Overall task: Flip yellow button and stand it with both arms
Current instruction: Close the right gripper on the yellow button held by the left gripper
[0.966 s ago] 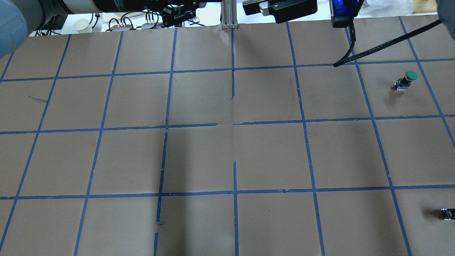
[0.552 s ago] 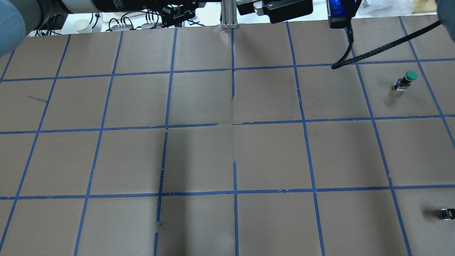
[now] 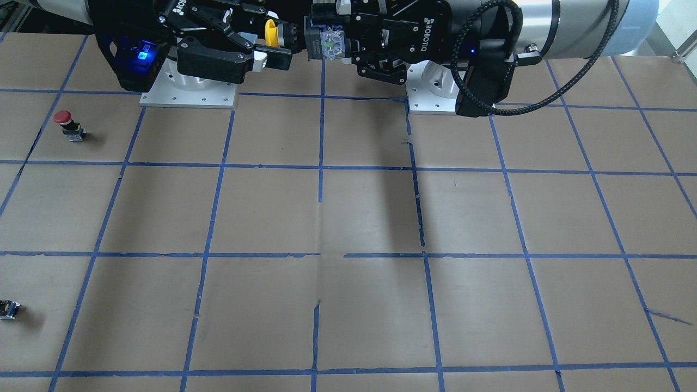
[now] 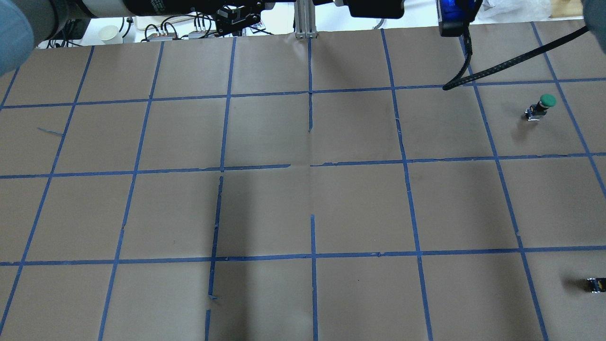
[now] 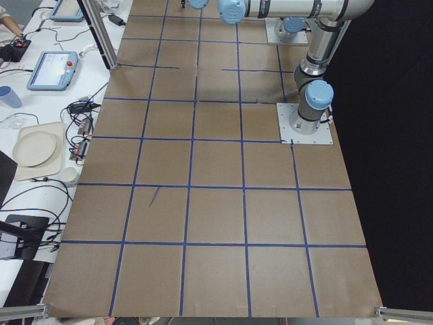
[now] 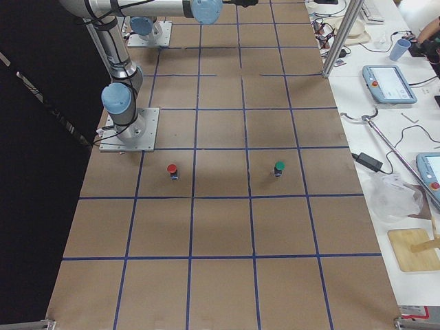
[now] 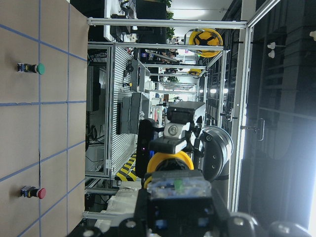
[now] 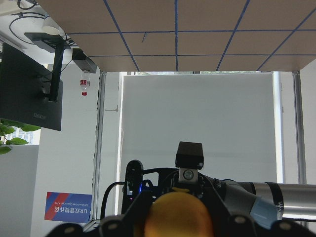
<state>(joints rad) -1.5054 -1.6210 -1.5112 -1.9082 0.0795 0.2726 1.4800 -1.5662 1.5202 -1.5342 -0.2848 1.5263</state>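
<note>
The yellow button (image 3: 270, 32) is held level in the air near the robot's base, its black-grey contact block (image 3: 326, 41) clamped in my left gripper (image 3: 321, 41). In the left wrist view the block (image 7: 180, 190) sits between my fingers with the yellow cap (image 7: 170, 160) beyond it. My right gripper (image 3: 269, 46) faces the left one, its fingers spread around the cap without visibly pressing it. The cap (image 8: 180, 215) fills the bottom of the right wrist view. In the overhead view only a part of the right gripper (image 4: 374, 7) shows at the top edge.
A red-capped button (image 3: 64, 117) and a green-capped button (image 4: 544, 102) stand on the brown gridded table (image 3: 348, 218) on my right side. Both arm bases (image 3: 188, 92) are bolted at the back.
My right gripper has moved left and further out of the overhead view's top edge, toward the left gripper. The buttons on the table have not moved.
</note>
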